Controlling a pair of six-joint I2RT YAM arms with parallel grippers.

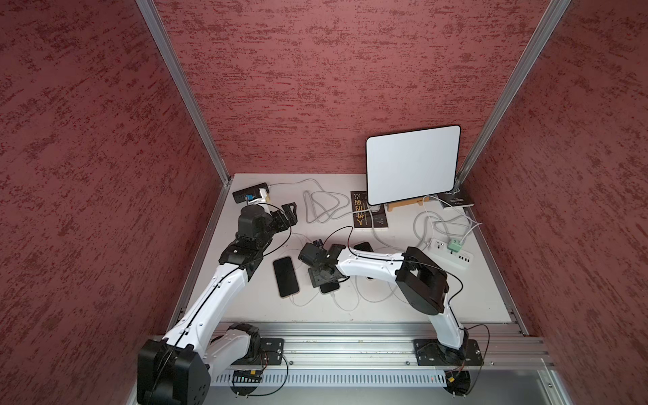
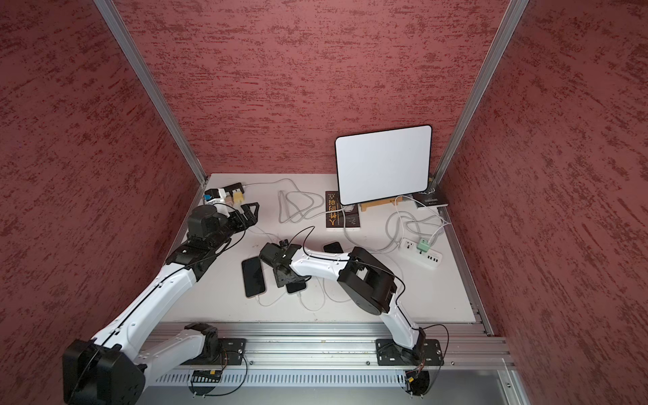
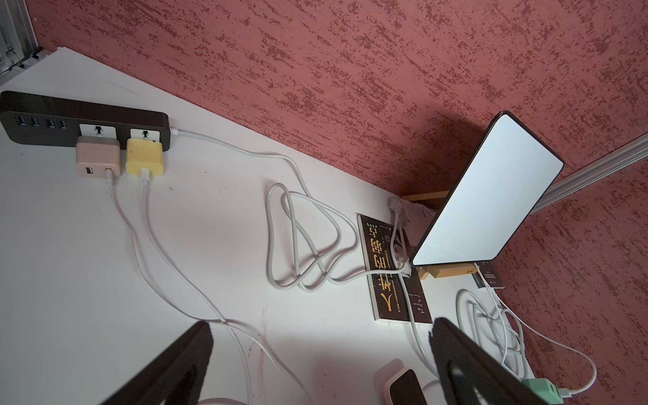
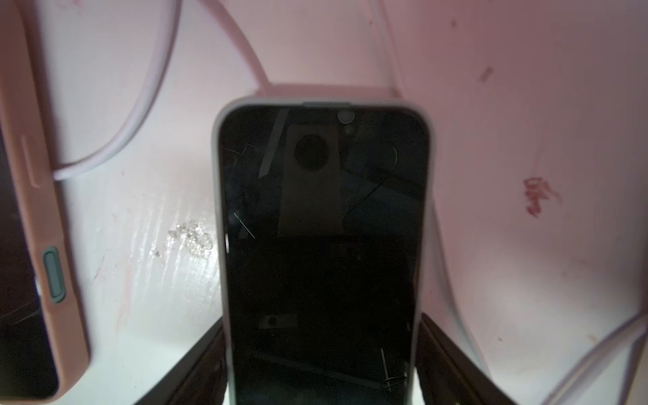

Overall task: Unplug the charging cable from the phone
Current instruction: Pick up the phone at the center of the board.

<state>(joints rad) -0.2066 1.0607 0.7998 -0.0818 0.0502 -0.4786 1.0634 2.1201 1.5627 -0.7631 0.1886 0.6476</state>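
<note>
RIGHT ARM BRACES A PHONE: We see the right hand (image 4: 322, 357) set down over the middle phone (image 4: 322, 228), which lies flat at mid-counter. The hand's fingers stand astride the phone's long sides, but whether they pinch the case we cannot tell. The step in hand looks like pinning the phone. Its thin white charging cable (image 1: 338, 302) leaves the near end and loops limp across the scuffed white counter (image 1: 456, 301). Next, we judge, the plug wants a straight pull along the phone's length. The left hand (image 3: 321, 328) hangs far left, fingers wide apart and empty. The phone is glossy black glass in a pale, round-cornered case; a pink-cased phone (image 1: 285, 276) lies just left.
</note>
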